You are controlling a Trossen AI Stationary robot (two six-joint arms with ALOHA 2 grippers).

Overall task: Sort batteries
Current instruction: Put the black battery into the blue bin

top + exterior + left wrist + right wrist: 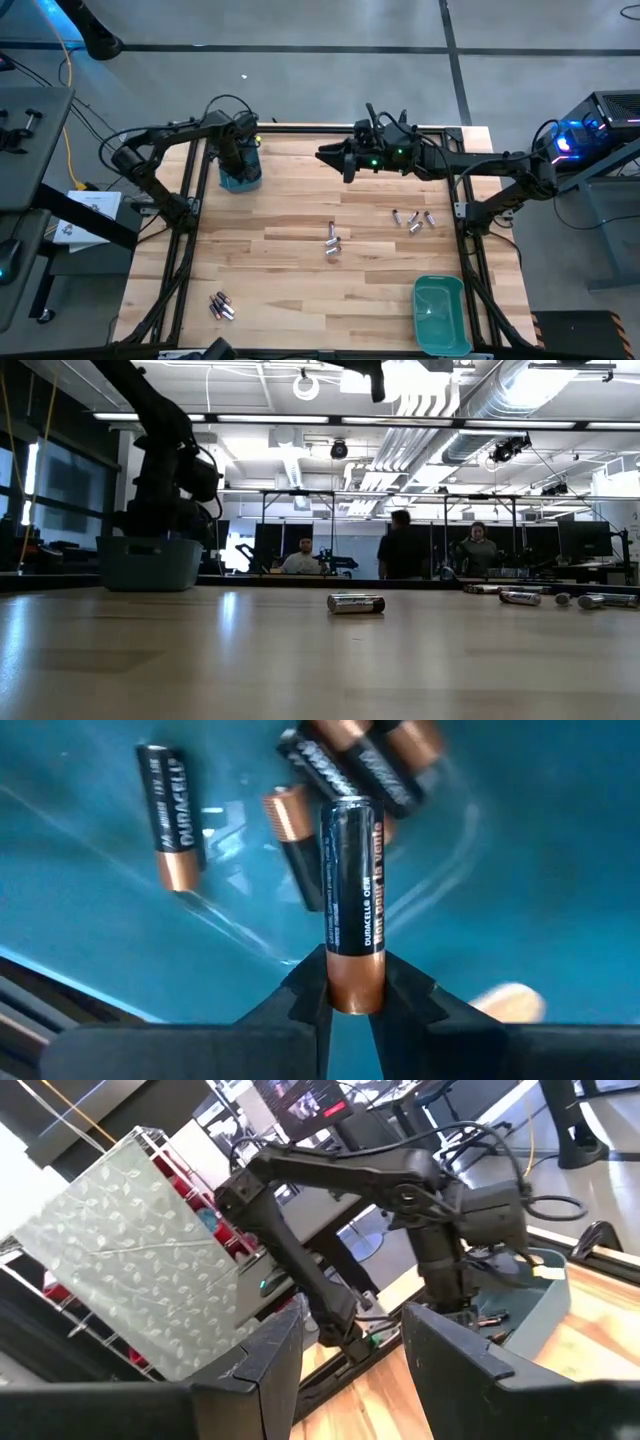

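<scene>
Here, left tool (352, 1000) pinches a smooth black-and-copper cylindrical battery (353, 910).

From above, the left arm is hiding most of the far teal bin (240, 178), so its contents are not showing there. The loose batteries (222, 306) on the surface are appearing mostly silver.
</scene>
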